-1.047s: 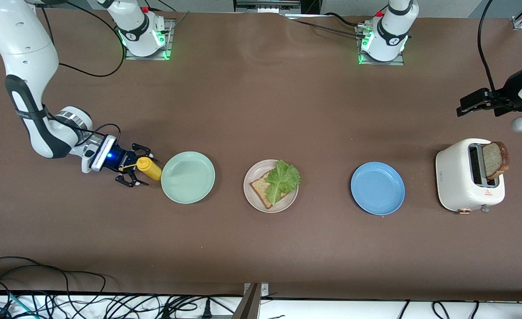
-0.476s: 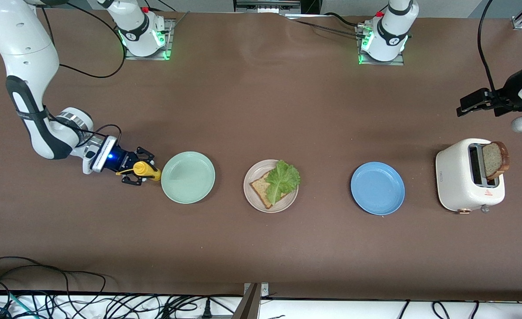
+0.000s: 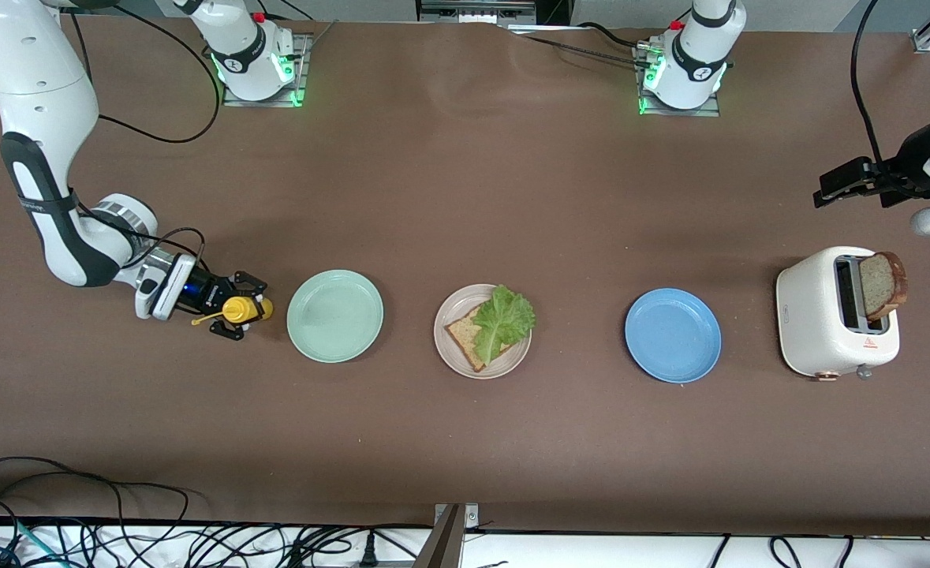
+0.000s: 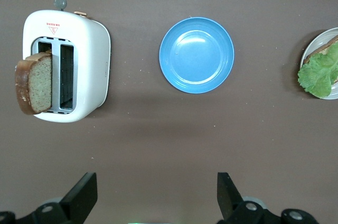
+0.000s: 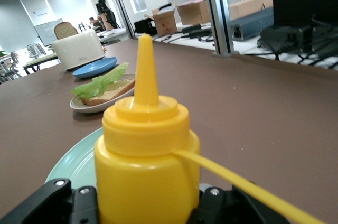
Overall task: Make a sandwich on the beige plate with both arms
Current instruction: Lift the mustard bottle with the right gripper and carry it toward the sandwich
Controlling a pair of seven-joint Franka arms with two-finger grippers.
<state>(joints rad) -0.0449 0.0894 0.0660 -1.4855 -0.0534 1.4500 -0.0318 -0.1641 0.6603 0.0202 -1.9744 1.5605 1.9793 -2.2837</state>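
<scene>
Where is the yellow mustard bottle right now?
The yellow mustard bottle is in the shut right gripper, beside the mint green plate, at the right arm's end of the table.

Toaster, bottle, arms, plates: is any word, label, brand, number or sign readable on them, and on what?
No text can be read.
Toaster: a red warning triangle with a line of small red print beside it, too small to read.
Left arm base ring: a white mark, illegible.
Right arm base ring: same, illegible.
Yellow squeeze bottle, held by the right gripper: no label showing.
</scene>
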